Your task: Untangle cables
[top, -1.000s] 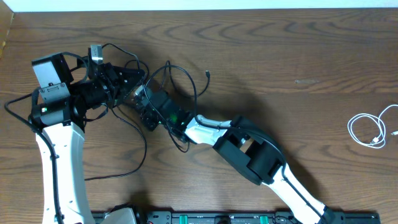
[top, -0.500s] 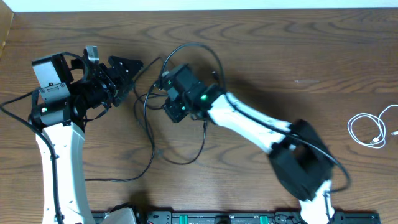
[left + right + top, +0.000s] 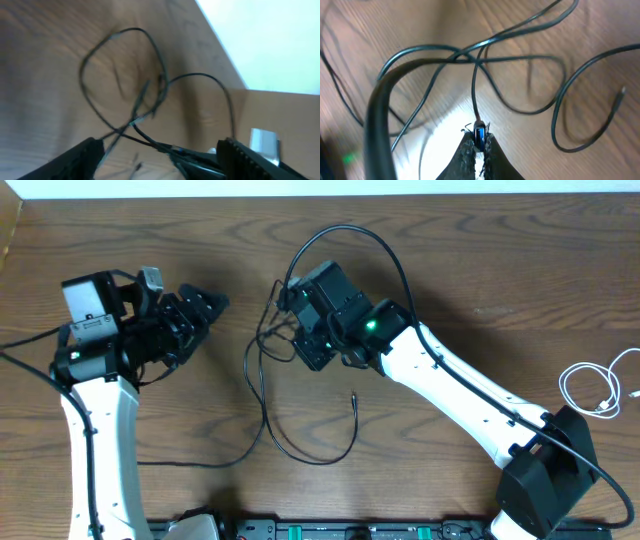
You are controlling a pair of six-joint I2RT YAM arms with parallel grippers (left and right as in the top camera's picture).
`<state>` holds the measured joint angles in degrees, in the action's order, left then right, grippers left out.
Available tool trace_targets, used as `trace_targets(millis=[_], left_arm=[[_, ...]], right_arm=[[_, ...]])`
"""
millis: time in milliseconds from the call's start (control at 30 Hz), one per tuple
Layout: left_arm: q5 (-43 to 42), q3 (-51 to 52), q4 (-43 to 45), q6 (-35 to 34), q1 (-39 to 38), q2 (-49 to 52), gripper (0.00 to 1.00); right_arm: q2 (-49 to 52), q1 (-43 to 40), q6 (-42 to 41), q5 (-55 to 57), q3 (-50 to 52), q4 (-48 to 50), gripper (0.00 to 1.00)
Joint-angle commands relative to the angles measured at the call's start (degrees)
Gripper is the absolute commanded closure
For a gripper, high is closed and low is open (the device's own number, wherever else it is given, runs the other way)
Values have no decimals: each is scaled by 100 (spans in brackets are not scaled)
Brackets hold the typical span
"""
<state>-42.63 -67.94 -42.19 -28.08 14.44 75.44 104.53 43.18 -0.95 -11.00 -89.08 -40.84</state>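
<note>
Thin black cables [image 3: 258, 385] lie in loose crossed loops on the wooden table between the two arms. My right gripper [image 3: 479, 142] is shut on the small blue-tipped plug [image 3: 479, 135] of one black cable, and in the overhead view this gripper [image 3: 288, 332] sits at the top of the tangle. My left gripper [image 3: 205, 302] stands open a little to the left of the cables, with nothing between its fingers [image 3: 90, 152]. Seen from the left wrist, the loops [image 3: 125, 85] spread out ahead of it. A short white cable [image 3: 597, 388] lies coiled at the far right.
The table's back edge [image 3: 320, 194] runs along the top against a white surface. The thicker black arm cable [image 3: 377, 115] arches beside my right gripper. A loose plug end [image 3: 354, 395] lies below the right arm.
My left gripper has opened and let go of the cables. My right arm has swung up and to the right with its plug, pulling the black loops away from the left gripper.
</note>
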Motion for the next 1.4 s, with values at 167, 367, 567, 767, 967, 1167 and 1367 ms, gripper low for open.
trace_targets(millis=[167, 367, 567, 767, 967, 1167, 1367], left_arm=[[1421, 2, 46, 645, -1145, 140, 41], [977, 2, -227, 1582, -1738, 671, 49], [229, 2, -369, 2723, -2201, 1233, 48], [-1008, 2, -511, 3893, -2479, 1443, 46], [-1071, 2, -382, 3945, -2494, 1443, 39], [-1067, 2, -315, 3945, -2492, 1443, 37], [-1069, 2, -293, 3945, -2498, 1445, 37]], right_arm=[[-66, -201, 297, 188, -15, -1502, 99], [-59, -599, 295, -122, -15, -2227, 98], [-59, -846, 293, -785, -15, -2269, 99], [-59, -1080, 299, -826, -15, -2496, 99], [-59, -1099, 326, -1292, -15, -2474, 99], [-59, -1097, 343, -1604, -15, -2474, 99], [-59, -1104, 341, -1827, -15, -2468, 99]])
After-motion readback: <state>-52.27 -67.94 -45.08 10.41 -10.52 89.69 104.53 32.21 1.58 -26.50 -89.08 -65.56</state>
